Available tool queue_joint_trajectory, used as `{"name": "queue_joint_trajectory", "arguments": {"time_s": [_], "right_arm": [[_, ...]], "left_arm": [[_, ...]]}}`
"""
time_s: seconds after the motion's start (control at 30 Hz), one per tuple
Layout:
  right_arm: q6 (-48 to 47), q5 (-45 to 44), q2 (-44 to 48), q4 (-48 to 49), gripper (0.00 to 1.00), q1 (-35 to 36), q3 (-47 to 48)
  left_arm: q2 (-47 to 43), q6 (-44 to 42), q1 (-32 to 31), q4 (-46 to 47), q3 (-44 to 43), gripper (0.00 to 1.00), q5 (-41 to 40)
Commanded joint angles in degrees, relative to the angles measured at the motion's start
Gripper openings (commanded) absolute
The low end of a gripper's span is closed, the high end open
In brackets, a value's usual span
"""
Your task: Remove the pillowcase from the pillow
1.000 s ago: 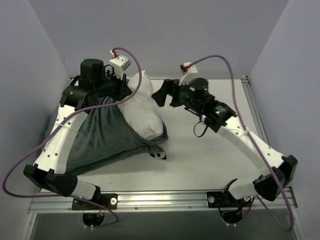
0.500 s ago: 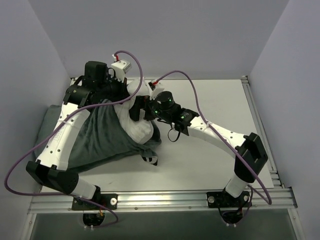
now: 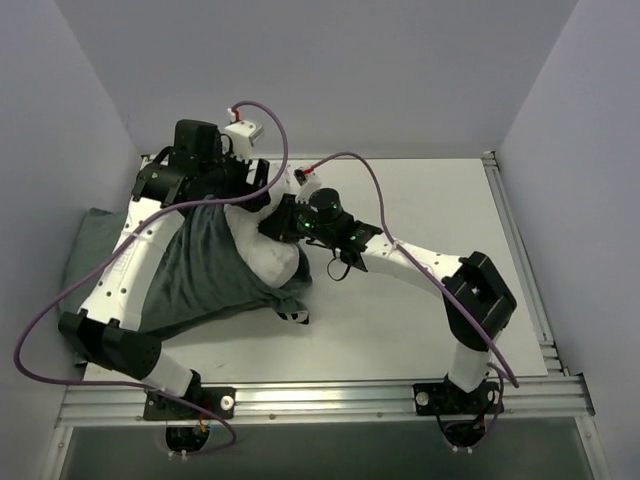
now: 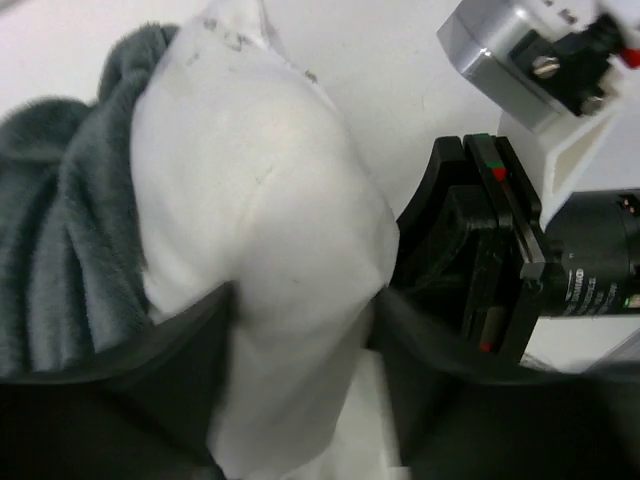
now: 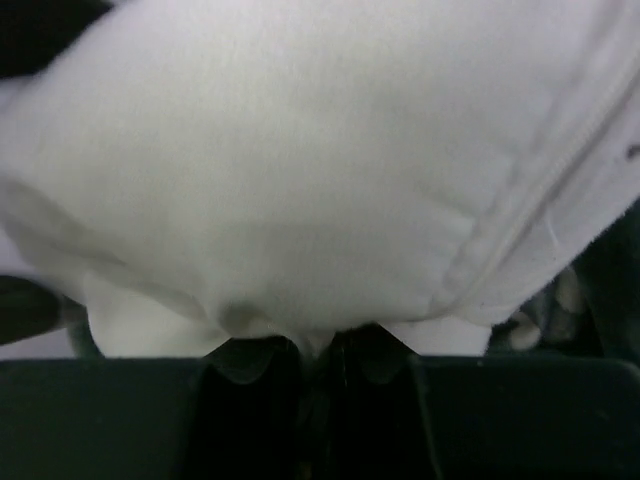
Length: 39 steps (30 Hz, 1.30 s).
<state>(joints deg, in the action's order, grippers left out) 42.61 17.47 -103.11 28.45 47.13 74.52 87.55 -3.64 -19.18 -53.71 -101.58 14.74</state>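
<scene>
**Grip on the pillow passed from left to right**

Obs. The plump white stuffed-fabric pillow (image 3: 270,258) lies at about 10 o'clock on the white table top (image 3: 430,300). Its 12 o'clock end is bare. Its 7 o'clock end sits inside the limp dark grey plush pillowcase (image 3: 200,280). A scrap of the cover's zebra-striped face shows at the pillow's 5 o'clock corner.

Change. A second ago the right gripper (image 5: 315,360) hung wide open, well apart at the pillow's 3 o'clock. It has since swung across and closed. The right wrist view shows its jaws nearly together, with a fold of white pillow fabric nipped between them. Over the same second the left gripper (image 4: 300,345) let go of its tight pinch. Its jaws now stand part-way apart, astride the pillow's bare end, and stuffing bulges between the fingers (image 4: 170,350) (probably touching on both sides, but no clamp).

Reading. The right arm now anchors the pillow. That frees the left to drop to the pillowcase's mouth and drag it toward 8 o'clock. By my estimate roughly half the pillow is out, so the strip is not yet done. Risk: so thin a nip of fabric may slip under the pull.
</scene>
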Motion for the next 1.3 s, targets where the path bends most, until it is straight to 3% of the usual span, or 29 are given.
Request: {"name": "queue_joint_trajectory", "arguments": {"time_s": [0.0,0.07,0.13,0.2,0.23,0.3,0.4,0.5,0.57,0.73,0.87,0.93,1.03,1.17,1.27], "right_arm": [[3.0,8.1,5.1,0.5,0.0,-1.5,-5.0],[2.3,8.5,8.7,-1.5,0.0,-5.3,-6.1],[-1.1,7.9,12.3,-6.6,0.0,-8.6,-6.4],[-4.9,7.6,14.8,-11.3,0.0,-11.3,-6.7],[-5.9,7.7,17.3,-12.5,0.0,-13.1,-7.5],[-7.9,9.7,19.6,-15.8,0.0,-20.6,-8.3],[-13.9,14.1,20.2,-23.1,0.0,-29.3,-6.9],[-20.0,15.9,18.7,-30.4,0.0,-31.8,-3.6],[-20.4,16.6,18.7,-30.1,0.0,-32.1,-3.8],[-18.0,16.9,18.7,-26.3,0.0,-32.1,-4.8],[-16.9,16.2,18.3,-25.5,0.0,-32.1,-4.7],[-16.9,15.8,18.5,-25.7,0.0,-32.1,-4.7],[-17.4,15.6,19.0,-26.3,0.0,-32.1,-4.8],[-18.3,14.8,20.6,-30.0,0.0,-33.4,-2.7],[-18.5,14.2,22.2,-31.7,0.0,-33.9,-0.2]], "left_arm": [[-4.6,-4.6,-0.4,3.5,-7.7,0.97,1.7],[-4.2,-9.1,1.1,-6.4,-11.4,0.94,-2.3],[-4.1,-12.1,6.8,-17.2,-13.3,0.94,-3.1],[-5.9,-13.1,12.6,-21.7,-10.2,0.94,-2.9],[-9.6,-13.8,18.1,-22.1,-7.3,0.94,-2.6],[-13.9,-16.0,21.2,-20.7,3.2,0.94,-3.7],[-18.8,-18.5,21.8,-19.5,10.4,0.94,-6.0],[-19.3,-20.9,26.5,-20.0,14.6,0.94,-3.7],[-19.0,-23.9,30.1,-19.7,17.6,0.94,-1.2],[-15.0,-24.4,30.3,-17.0,23.1,0.94,6.1],[-13.1,-21.7,29.6,-15.2,20.5,0.94,14.6],[-12.6,-18.7,27.3,-12.9,18.7,0.94,15.1],[-10.0,-17.2,21.4,-9.6,21.1,0.98,7.9],[-7.7,-19.4,21.9,-7.3,28.6,0.64,2.4],[-9.1,-21.1,23.9,-5.4,32.7,0.49,1.6]]}}
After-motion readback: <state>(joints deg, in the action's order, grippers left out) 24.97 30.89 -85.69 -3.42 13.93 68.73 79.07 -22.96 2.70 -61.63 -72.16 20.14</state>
